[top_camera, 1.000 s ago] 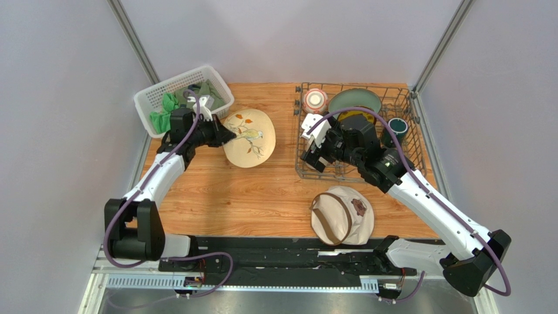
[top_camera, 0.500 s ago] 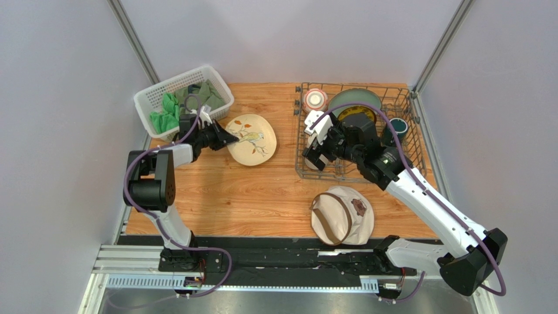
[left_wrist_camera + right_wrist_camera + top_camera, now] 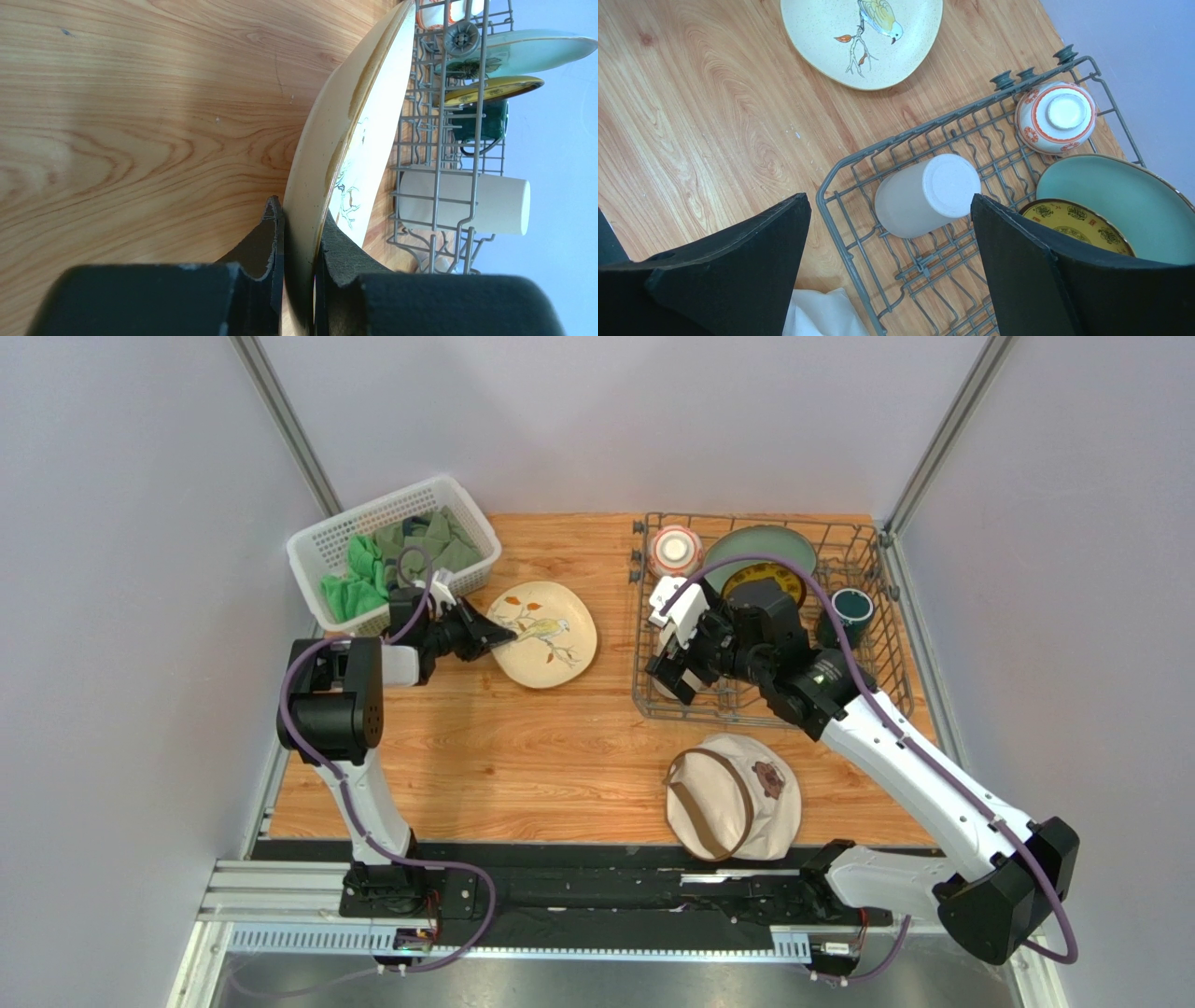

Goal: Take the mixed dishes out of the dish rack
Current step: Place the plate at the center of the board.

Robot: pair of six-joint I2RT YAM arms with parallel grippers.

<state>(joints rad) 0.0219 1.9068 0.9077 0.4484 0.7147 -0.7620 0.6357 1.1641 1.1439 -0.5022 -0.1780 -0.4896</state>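
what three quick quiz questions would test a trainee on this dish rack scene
1. True or false: the left hand is shut on the cream plate.
2. The open right hand is above the: A) beige tumbler B) hat C) white basket
3. How many dishes sit in the dish rack?
Key: 1 true; 2 A; 3 five

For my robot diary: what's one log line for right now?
left hand: shut on bird plate | right hand: open above tumbler in dish rack
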